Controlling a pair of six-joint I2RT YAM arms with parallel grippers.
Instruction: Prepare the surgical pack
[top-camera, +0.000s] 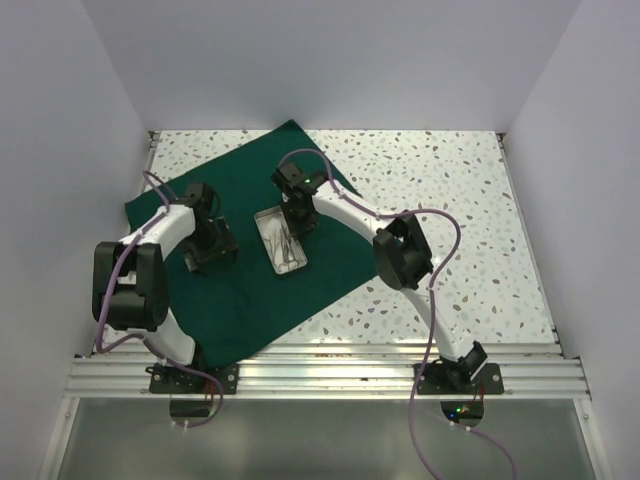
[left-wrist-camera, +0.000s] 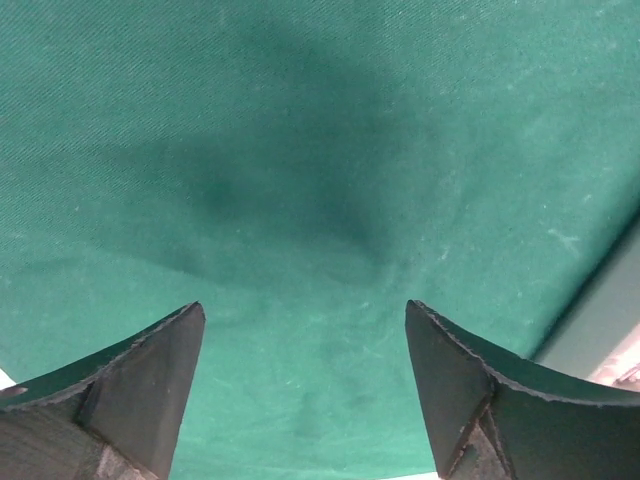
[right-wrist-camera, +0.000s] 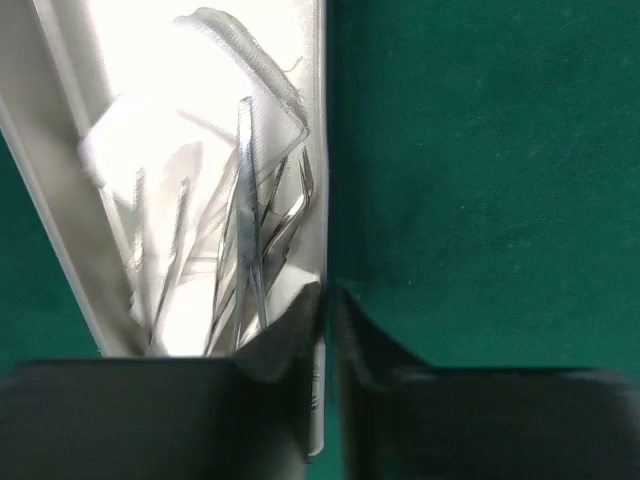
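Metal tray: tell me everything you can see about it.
The metal tray is small, rectangular and silver, with low raised walls. It lies flat on the green cloth, near its middle. Inside lie white pads and thin steel instruments. The right gripper pinches its rim between nearly closed fingers.

Speckled table (top-camera: 450, 200) under green cloth (top-camera: 300, 295)

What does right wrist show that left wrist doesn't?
Right wrist only: the metal tray holding steel instruments and white pads, with the right claw pinched on the tray's rim. Left wrist only: the left claw, spread wide with nothing between its fingers. Both: the green cloth underneath.
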